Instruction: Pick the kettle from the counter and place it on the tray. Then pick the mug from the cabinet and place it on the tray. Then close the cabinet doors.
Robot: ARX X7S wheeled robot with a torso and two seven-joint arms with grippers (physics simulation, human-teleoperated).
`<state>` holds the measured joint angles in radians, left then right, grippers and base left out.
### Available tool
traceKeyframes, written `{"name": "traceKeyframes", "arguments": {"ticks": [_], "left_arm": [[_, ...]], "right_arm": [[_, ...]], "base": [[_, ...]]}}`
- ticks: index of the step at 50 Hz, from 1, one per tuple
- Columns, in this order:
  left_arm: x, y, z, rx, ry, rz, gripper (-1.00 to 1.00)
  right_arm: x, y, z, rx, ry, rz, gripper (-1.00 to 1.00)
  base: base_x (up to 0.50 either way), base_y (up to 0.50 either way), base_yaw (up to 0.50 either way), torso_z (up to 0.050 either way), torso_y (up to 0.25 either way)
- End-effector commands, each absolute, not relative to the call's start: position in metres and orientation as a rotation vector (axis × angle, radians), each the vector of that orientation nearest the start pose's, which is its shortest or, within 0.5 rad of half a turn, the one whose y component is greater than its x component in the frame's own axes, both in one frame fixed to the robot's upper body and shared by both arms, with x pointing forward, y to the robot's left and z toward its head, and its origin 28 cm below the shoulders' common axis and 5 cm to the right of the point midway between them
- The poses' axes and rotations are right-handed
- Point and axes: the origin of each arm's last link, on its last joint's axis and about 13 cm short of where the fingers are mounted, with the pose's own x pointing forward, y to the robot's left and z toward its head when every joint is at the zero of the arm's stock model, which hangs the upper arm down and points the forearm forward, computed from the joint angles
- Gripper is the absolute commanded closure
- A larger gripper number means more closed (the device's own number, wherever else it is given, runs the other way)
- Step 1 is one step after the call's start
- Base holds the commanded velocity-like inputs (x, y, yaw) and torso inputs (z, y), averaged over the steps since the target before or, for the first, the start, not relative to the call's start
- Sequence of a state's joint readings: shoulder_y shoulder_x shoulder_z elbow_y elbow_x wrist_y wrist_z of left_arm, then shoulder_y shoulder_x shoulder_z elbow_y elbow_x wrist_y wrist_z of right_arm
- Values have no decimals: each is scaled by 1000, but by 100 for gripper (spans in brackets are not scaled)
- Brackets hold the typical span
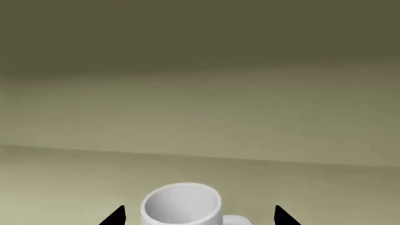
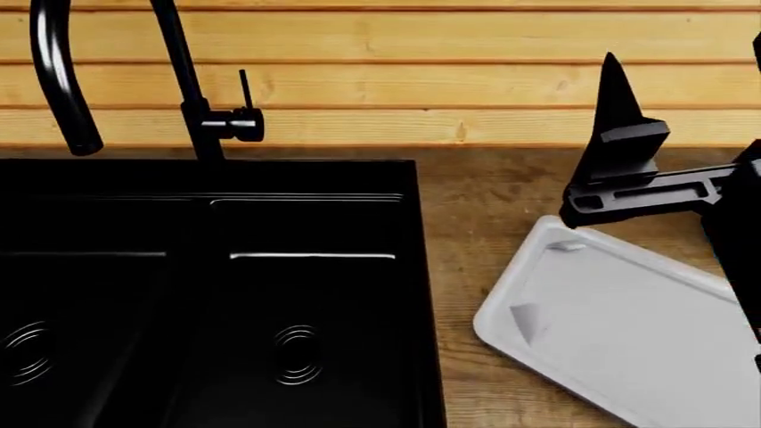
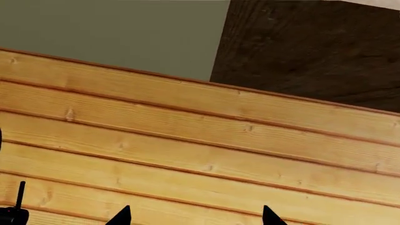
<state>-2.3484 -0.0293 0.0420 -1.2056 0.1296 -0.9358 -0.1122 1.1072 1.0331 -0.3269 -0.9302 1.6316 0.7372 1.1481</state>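
Note:
The white mug (image 1: 181, 204) stands upright on an olive shelf inside the cabinet (image 1: 200, 117), its handle to one side. My left gripper (image 1: 200, 216) is open, with a black fingertip on each side of the mug and a gap to each. The light grey tray (image 2: 618, 330) lies on the wooden counter (image 2: 476, 205) to the right of the sink, and nothing stands on the part of it that shows. My right gripper (image 2: 686, 80) hangs open above the tray's far end, facing the plank wall; in the right wrist view the right gripper (image 3: 195, 216) is empty. The kettle is out of view.
A black double sink (image 2: 214, 294) with a tall black tap (image 2: 191, 89) fills the left of the counter. A wall of pale wooden planks (image 3: 187, 140) runs behind it, with a dark wood panel (image 3: 312, 51) above.

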Motion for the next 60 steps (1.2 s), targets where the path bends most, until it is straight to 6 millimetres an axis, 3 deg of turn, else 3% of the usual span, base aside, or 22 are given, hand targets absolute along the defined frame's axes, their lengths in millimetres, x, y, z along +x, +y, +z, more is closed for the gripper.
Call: {"name": "traceKeyframes", "arguments": {"ticks": [1,12,13,31,37,47,52,60], "left_arm": [[340,233,519,54,-82,305,-100],[356,244,492,43,-3,398,-100],[357,244,489,43,18,401,100],[357,245,484,43,62,400,100],[345,244,511,45,-69,387,100],[297,239,567,28,-257,331,100],[277,240,579,26,-305,318,100],[261,242,585,24,-336,312,100]], "right_arm": [[161,-129,295,-154,-364,33,-100],[163,-129,290,-148,-353,33,-100],[163,-129,289,-149,-352,33,-100],[165,-128,287,-138,-347,35,-100],[165,-128,286,-136,-346,34,-100],[161,-127,287,-135,-354,40,-100],[158,-125,289,-141,-359,39,-100],[155,-124,292,-143,-368,44,-100]], "base": [[0,0,0,0,0],[0,0,0,0,0],[0,0,0,0,0],[0,0,0,0,0],[2,0,1,0,0],[1,1,1,0,0],[0,0,1,0,0],[-208,0,0,0,0]]}}
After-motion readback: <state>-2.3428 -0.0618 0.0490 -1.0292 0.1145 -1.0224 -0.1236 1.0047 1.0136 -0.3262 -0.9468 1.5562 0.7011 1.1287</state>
